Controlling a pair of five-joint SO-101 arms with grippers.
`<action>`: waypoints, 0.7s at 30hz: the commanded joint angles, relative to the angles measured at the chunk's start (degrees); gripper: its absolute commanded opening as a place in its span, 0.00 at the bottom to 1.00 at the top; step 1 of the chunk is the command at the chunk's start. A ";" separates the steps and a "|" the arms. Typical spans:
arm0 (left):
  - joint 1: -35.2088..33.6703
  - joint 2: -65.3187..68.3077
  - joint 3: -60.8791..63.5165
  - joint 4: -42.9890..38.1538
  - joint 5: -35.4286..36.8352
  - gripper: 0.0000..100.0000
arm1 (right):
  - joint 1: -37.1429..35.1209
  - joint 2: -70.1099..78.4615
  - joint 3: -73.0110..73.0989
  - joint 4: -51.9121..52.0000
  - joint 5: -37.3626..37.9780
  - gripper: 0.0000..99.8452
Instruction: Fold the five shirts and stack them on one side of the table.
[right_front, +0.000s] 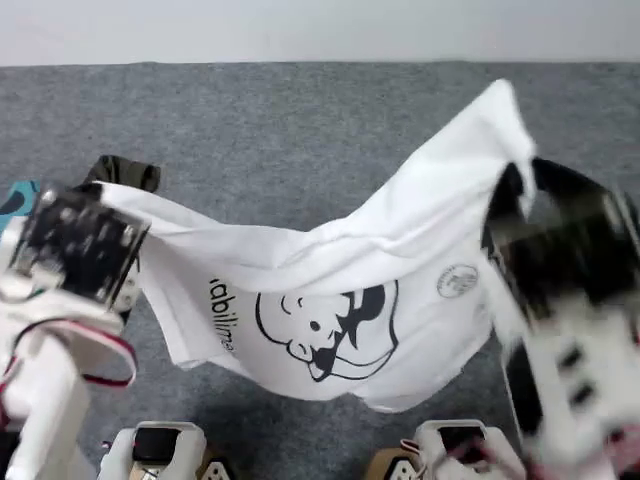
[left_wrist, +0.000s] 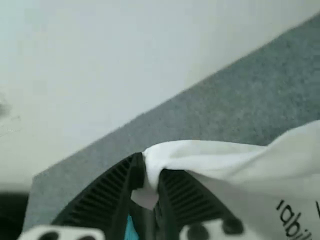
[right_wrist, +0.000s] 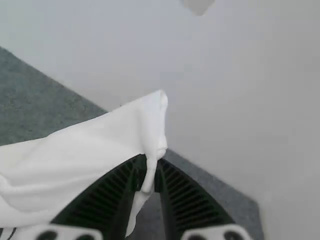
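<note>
1. The white shirt (right_front: 330, 290) hangs lifted over the grey surface (right_front: 300, 130), spread between the two arms. Its printed face is turned toward the arm bases.
2. The left hand (left_wrist: 145, 187) is clamped on a bunched fold at the shirt's edge, on the side nearest the lettering.
3. The right hand (right_wrist: 148, 175) is closed on the shirt's opposite edge. A peak of cloth stands up above that grip.
4. Handling, as judged: the shirt is light, soft and limp. It sags in a curve between the two holds and has no stiffness of its own. A thin pinch of cloth could slip free if the arms pull apart hard.
5. Where to hold, as judged: grip at hems, seams or shoulder corners, where the cloth is doubled. Keep both holds level so the shirt lays down flat.
6. A dark garment (right_front: 125, 172) lies on the surface just behind the shirt's left-held corner.
</note>
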 joint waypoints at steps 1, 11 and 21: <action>0.00 0.26 7.96 -3.16 -0.35 0.00 | 0.22 5.93 -1.41 2.07 -2.29 0.01; 0.09 0.26 39.16 -25.05 -0.44 0.00 | 0.57 22.90 4.57 -2.59 -3.78 0.01; -0.26 8.26 46.55 -45.54 -0.44 0.00 | 0.66 38.11 4.75 -16.40 -6.15 0.01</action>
